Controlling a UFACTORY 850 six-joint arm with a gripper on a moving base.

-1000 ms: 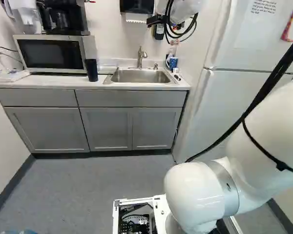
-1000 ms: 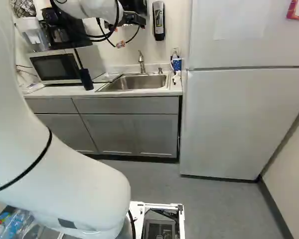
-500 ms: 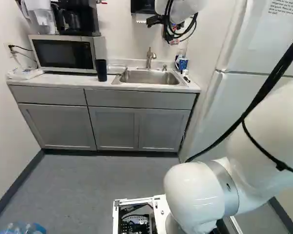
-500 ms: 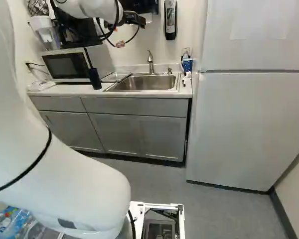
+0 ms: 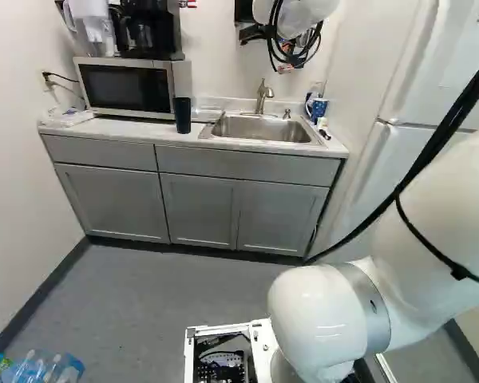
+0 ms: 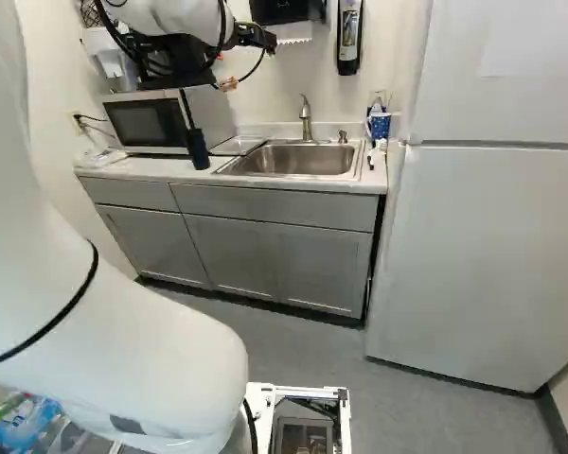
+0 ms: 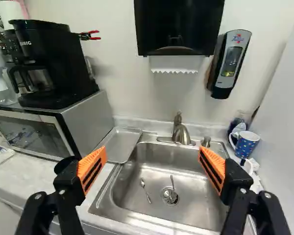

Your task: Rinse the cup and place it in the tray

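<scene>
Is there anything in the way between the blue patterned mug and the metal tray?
Yes. The faucet and a short metal fixture stand at the sink's back edge, between the mug and the tray. Nothing visible stands up from the basin in front of them.

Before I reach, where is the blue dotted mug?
In the right base view, the blue mug sits at the counter's back right corner, between the sink and the fridge.
</scene>
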